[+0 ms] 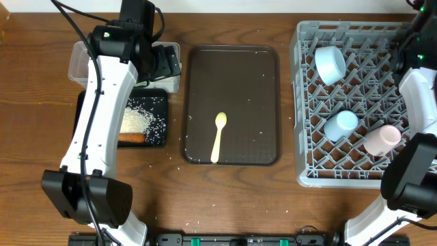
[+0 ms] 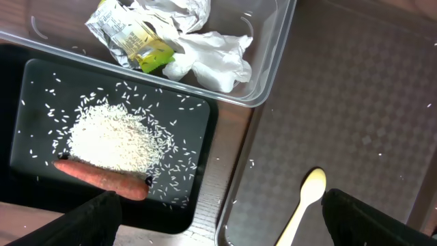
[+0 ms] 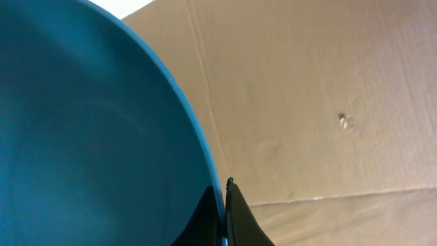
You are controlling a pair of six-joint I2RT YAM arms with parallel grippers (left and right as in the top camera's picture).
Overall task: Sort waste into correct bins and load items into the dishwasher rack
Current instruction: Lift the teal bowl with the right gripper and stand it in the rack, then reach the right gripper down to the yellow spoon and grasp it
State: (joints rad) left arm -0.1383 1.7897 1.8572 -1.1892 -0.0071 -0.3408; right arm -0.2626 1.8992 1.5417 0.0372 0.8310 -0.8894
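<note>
My left gripper (image 1: pixel 161 65) (image 2: pixel 218 208) is open and empty above the clear tub (image 1: pixel 76 65) (image 2: pixel 273 65), which holds crumpled white wrappers (image 2: pixel 213 56) and the yellow-green packet (image 2: pixel 140 42). The black tray (image 1: pixel 158 102) (image 2: pixel 34 89) holds rice (image 1: pixel 136 119) (image 2: pixel 109 140) and the carrot piece (image 1: pixel 132 138) (image 2: pixel 102 179). The pale yellow spoon (image 1: pixel 219 134) (image 2: pixel 308 195) lies on the brown serving tray (image 1: pixel 256 102). The grey rack (image 1: pixel 305 137) holds the white bowl (image 1: pixel 330 63), light blue cup (image 1: pixel 341 125) and pink cup (image 1: pixel 382 139). My right gripper (image 3: pixel 225 205) is shut on the dark blue bowl's (image 3: pixel 89 137) rim.
Loose rice grains are scattered on the brown serving tray (image 2: pixel 355 102) and on the wood beside the black tray. The right arm stands along the rack's right side (image 1: pixel 416 89). Brown cardboard (image 3: pixel 328 102) fills the background of the right wrist view.
</note>
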